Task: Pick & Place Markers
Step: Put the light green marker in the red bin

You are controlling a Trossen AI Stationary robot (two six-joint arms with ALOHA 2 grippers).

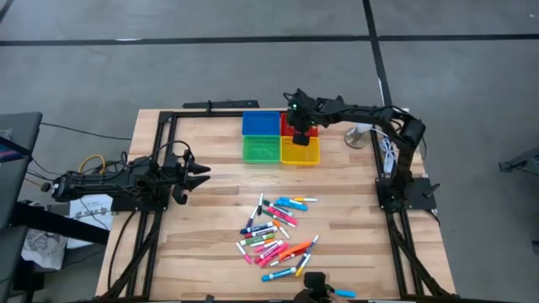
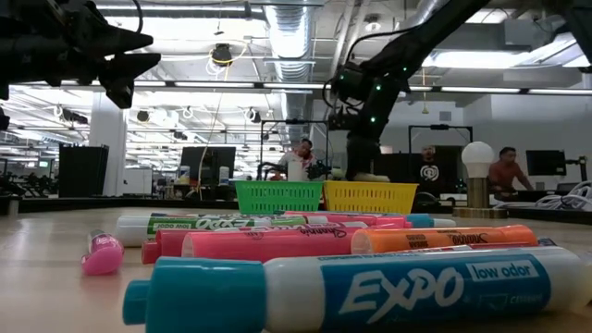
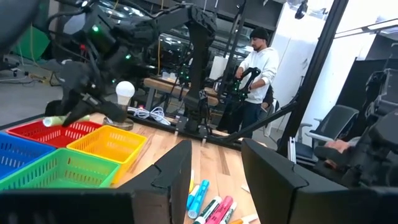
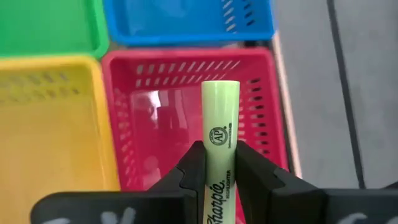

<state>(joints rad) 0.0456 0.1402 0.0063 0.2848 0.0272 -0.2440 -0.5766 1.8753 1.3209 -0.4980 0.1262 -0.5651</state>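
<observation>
— Where is your right gripper point(image 4: 219, 163)?
— Above the red tray point(image 4: 186, 118), pinching a pale green highlighter point(image 4: 219, 124).
— And the left gripper point(image 1: 195, 175)?
— Parted, empty, near the table's left side; the markers point(image 1: 276, 231) lie heaped near the front.

Overhead and table-level views, two wrist close-ups, all seemingly sharing the trays point(image 1: 281, 137).
</observation>
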